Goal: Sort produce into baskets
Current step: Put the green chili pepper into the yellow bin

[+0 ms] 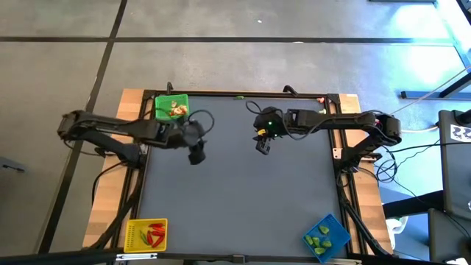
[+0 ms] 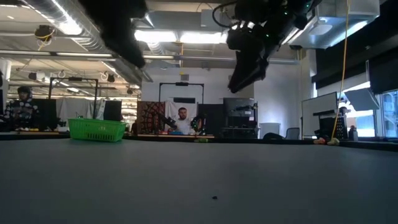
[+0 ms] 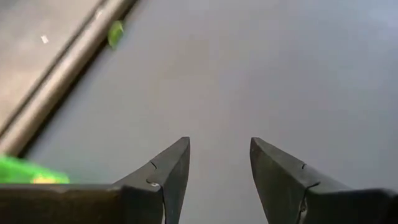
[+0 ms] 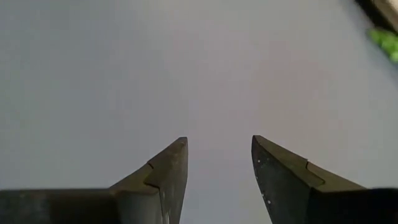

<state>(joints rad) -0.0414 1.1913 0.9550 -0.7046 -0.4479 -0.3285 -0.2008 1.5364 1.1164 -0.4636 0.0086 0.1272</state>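
The green basket (image 1: 171, 107) stands at the table's far left with pale produce pieces inside; it also shows in the low view (image 2: 96, 129). The yellow basket (image 1: 146, 234) at the near left holds red pieces. The blue basket (image 1: 327, 237) at the near right holds green pieces. One small green piece (image 1: 240, 97) lies at the far edge, and it shows in the left wrist view (image 3: 115, 34) too. My left gripper (image 1: 196, 154) hangs open above bare mat, just right of the green basket, nothing between its fingers (image 3: 219, 142). My right gripper (image 1: 263, 146) hangs open over the mat's middle, also empty (image 4: 217, 140).
A small reddish piece (image 1: 321, 97) lies at the far right edge of the table. The dark mat (image 1: 235, 199) is bounded by a black frame rail (image 3: 62, 74). People sit at desks in the room beyond the table (image 2: 181, 121).
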